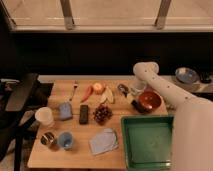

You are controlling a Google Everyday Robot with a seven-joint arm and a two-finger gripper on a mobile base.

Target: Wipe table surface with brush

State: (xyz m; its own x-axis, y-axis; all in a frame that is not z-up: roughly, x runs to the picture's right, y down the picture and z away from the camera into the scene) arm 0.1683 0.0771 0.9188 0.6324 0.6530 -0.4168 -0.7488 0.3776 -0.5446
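Observation:
The table surface is a light-brown wooden top that fills the middle of the camera view. My white arm reaches in from the lower right, bends at an elbow near the far edge and comes down to the gripper. The gripper is low over the table's far right part, just left of a red-brown bowl. A slim dark shape that looks like the brush shows right below the gripper, against the bowl's left side. I cannot tell whether the gripper touches it.
A green tray sits at the front right. On the table are also a fork, carrot, apple, grapes, black block, blue sponge, white cup, can, blue cup and blue cloth.

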